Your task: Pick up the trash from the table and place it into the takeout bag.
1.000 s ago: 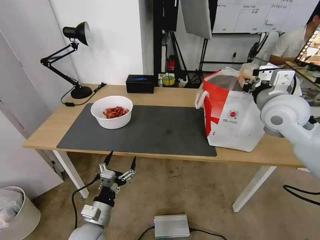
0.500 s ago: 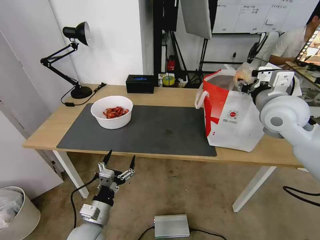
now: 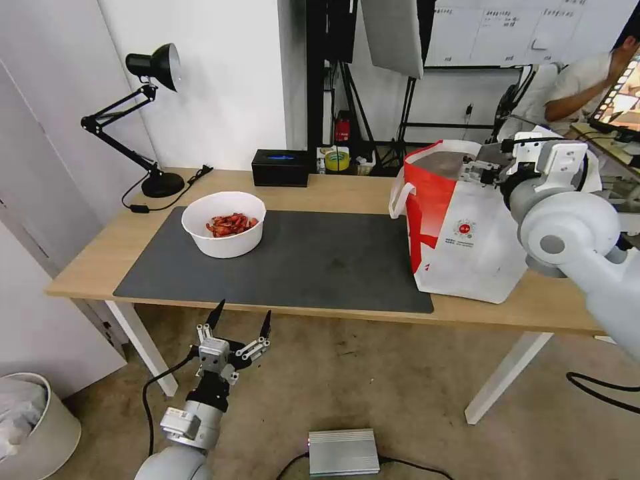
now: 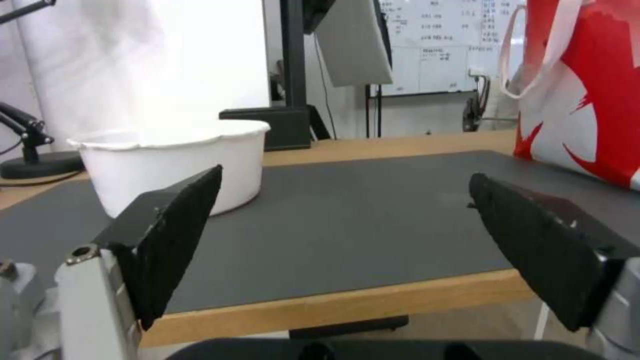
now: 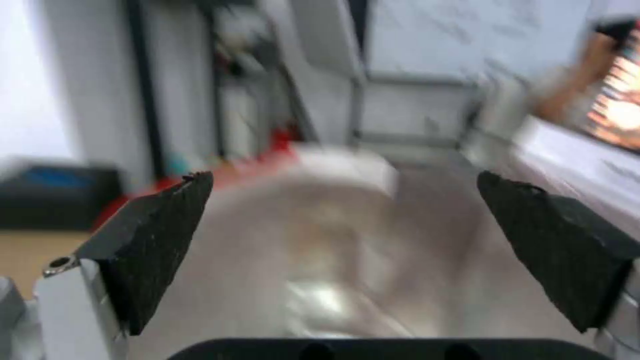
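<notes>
A white round bowl of red shells (image 3: 224, 224) stands on the dark grey mat (image 3: 320, 260) at the table's (image 3: 347, 190) left part. The takeout bag (image 3: 467, 233), white with red sides, stands at the right end. My right gripper (image 3: 477, 168) hangs open over the bag's mouth with nothing between its fingers; the right wrist view looks past that gripper (image 5: 345, 175) into the silver foil lining (image 5: 320, 260). My left gripper (image 3: 241, 319) is open in front of the table's front edge; the left wrist view has this gripper (image 4: 345, 175) facing the bowl (image 4: 173, 165) and the bag (image 4: 587, 90).
A black desk lamp (image 3: 150, 113) and a black box (image 3: 280, 167) stand along the table's back edge. On the floor are a waste bin (image 3: 30, 423) at the left and a silver box (image 3: 343, 452) near the front.
The clear, beige-filled piece of trash held by my right gripper over the bag is gone from it; the gripper now stands open. The left arm rose slightly.
</notes>
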You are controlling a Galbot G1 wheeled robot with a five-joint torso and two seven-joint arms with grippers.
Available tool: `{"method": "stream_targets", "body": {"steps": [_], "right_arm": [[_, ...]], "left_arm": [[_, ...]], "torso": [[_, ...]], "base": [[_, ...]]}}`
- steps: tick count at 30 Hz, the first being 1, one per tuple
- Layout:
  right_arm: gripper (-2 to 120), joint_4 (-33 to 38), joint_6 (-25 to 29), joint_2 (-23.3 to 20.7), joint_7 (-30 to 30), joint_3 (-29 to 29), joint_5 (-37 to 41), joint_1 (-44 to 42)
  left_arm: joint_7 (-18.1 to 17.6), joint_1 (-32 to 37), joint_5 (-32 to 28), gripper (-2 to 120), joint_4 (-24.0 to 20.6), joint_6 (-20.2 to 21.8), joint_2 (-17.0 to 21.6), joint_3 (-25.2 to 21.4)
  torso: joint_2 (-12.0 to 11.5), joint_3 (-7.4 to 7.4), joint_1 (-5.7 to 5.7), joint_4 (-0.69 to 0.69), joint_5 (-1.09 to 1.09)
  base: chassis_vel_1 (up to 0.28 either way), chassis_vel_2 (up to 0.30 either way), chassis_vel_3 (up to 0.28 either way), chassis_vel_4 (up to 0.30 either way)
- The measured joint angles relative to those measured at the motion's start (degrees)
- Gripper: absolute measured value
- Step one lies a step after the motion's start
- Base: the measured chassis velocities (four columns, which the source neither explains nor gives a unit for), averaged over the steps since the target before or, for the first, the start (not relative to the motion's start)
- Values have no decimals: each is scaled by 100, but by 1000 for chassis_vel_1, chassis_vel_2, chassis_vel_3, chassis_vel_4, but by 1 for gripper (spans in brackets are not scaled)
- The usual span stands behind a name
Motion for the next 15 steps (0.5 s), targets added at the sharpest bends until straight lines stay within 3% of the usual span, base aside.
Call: {"method": "stream_targets", "body": {"steps": [2,3,6,7,9,15], "right_arm": [[100,97,578,-20,-636,128,-225,-259],[100,97,578,-20,-636,128,-225,-259],[100,237,1565,-75,-1618,192,-609,-871],[100,237,1565,-75,-1618,192,-609,-871],[100,379,2129,-66,-2142,192,-691,-1243],[100,592,2621,-6,-2814,252,-918,-2014]], "left_arm": [[1,-6,0,100,0,0,-10,0],[1,-6,0,100,0,0,-10,0],[1,-20,0,100,4,-1,-46,-19],[1,-20,0,100,4,-1,-46,-19],[1,-13,2,100,6,-13,-73,-39],[1,45,21,100,33,-113,-160,-136]], "torso": [[0,0,0,2,-1],[0,0,0,2,-1],[0,0,0,0,0],[0,0,0,0,0],[0,0,0,0,0],[0,0,0,1,-1]], "base": [[0,0,0,0],[0,0,0,0],[0,0,0,0],[0,0,0,0],[0,0,0,0],[0,0,0,0]]}}
